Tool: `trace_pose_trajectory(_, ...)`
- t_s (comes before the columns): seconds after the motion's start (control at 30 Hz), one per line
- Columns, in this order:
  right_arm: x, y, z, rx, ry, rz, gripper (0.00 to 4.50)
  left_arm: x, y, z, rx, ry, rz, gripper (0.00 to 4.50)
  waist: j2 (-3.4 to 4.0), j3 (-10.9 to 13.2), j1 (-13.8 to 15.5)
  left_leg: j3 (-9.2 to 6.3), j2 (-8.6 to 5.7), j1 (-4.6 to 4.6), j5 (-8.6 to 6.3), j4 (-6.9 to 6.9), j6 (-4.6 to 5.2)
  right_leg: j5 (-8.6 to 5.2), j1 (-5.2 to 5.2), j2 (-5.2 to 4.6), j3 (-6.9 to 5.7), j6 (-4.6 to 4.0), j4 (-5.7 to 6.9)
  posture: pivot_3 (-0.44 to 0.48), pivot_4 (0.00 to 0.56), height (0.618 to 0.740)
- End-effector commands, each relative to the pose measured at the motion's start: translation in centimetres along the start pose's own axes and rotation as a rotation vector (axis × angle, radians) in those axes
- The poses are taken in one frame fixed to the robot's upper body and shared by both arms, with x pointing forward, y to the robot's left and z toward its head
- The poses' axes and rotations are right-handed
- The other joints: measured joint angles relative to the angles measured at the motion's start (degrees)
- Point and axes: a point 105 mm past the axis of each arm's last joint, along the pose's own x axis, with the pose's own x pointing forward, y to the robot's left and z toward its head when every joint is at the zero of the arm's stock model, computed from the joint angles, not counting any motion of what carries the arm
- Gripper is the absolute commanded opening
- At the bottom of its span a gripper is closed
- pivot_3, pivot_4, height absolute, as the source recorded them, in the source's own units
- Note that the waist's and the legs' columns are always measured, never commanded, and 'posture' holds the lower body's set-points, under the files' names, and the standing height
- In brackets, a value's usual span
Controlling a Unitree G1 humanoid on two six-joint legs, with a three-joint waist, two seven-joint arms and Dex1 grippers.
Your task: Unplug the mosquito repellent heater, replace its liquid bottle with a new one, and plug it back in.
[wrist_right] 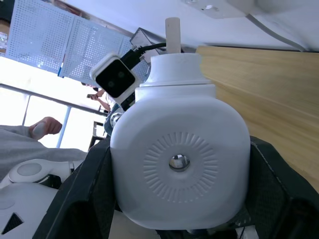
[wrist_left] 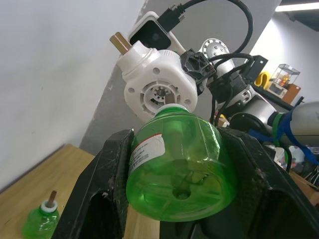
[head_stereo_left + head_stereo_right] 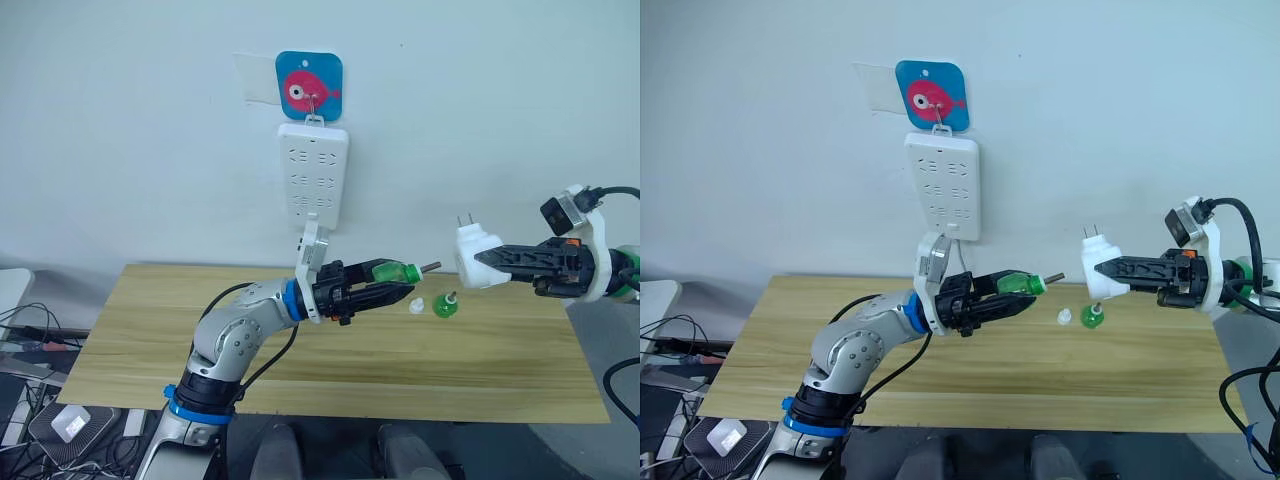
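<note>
Above the wooden desk (image 3: 300,380), the left hand (image 3: 385,290) is clamped on a green liquid bottle (image 3: 395,271), held sideways with its wick pointing toward the heater. The right hand (image 3: 495,260) is clamped on the mosquito repellent heater (image 3: 474,256), which hangs in the air with its two prongs pointing up and its open socket facing the bottle. A small gap of clear air separates the wick tip from the heater. Below that gap, a second green bottle (image 3: 445,305) stands upright on the desk with a small white cap (image 3: 417,306) just beside it, both toward the desk's far edge. Well behind the heater on the wall, a white power strip (image 3: 312,185) hangs from a blue fish hook (image 3: 309,87). Most of the desk surface toward the near edge is bare wood.
</note>
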Motion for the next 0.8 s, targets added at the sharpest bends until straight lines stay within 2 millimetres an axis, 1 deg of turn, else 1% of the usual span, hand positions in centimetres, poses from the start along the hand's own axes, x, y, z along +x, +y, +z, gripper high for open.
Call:
trace_pose_trajectory(0.03, 0.4, 1.2, 0.1, -0.026, -0.017, 0.051, 2.98, 0.8, -0.9, 0.6, 0.03, -0.013, -0.049, 2.26, 0.0, 0.0, -0.09, 0.0, 0.0, 0.0, 0.0, 0.0, 0.0, 0.0, 0.0, 0.0, 0.0, 0.0, 0.0, -0.133, 0.168, 0.74)
trace_pose_trajectory(0.3, 1.5, 2.1, 0.2, -0.025, -0.039, 0.065, 2.98, 1.3, -0.8, 0.2, 0.032, 0.002, -0.063, 2.26, -0.01, 0.03, -0.43, -0.03, 0.0, -0.06, 0.0, 0.0, 0.0, 0.01, 0.0, 0.0, 0.01, 0.03, -0.07, -0.135, 0.173, 0.74)
trace_pose_trajectory(0.43, 1.9, 2.6, -0.1, -0.025, -0.027, 0.082, 2.98, 1.5, -0.6, 0.2, 0.037, -0.001, -0.06, 2.26, -0.03, 0.04, -0.74, -0.05, 0.0, -0.11, 0.0, 0.0, 0.01, 0.01, -0.01, 0.0, -0.01, 0.03, -0.1, -0.135, 0.173, 0.74)
trace_pose_trajectory(0.67, 2.1, 2.6, -0.5, -0.031, -0.009, 0.081, 2.98, 1.7, -0.6, 0.5, 0.046, -0.005, -0.07, 2.26, -0.04, 0.06, -0.98, -0.07, 0.0, -0.12, 0.0, 0.0, 0.0, 0.01, -0.02, 0.0, -0.03, 0.04, -0.12, -0.135, 0.175, 0.74)
trace_pose_trajectory(0.8, 2.1, 2.4, -0.5, -0.027, -0.016, 0.068, 2.98, 1.7, -0.9, 0.7, 0.048, -0.004, -0.085, 2.26, -0.06, 0.08, -1.0, -0.07, 0.0, -0.13, 0.0, 0.0, 0.0, 0.0, -0.02, 0.0, -0.02, 0.04, -0.12, -0.134, 0.175, 0.74)
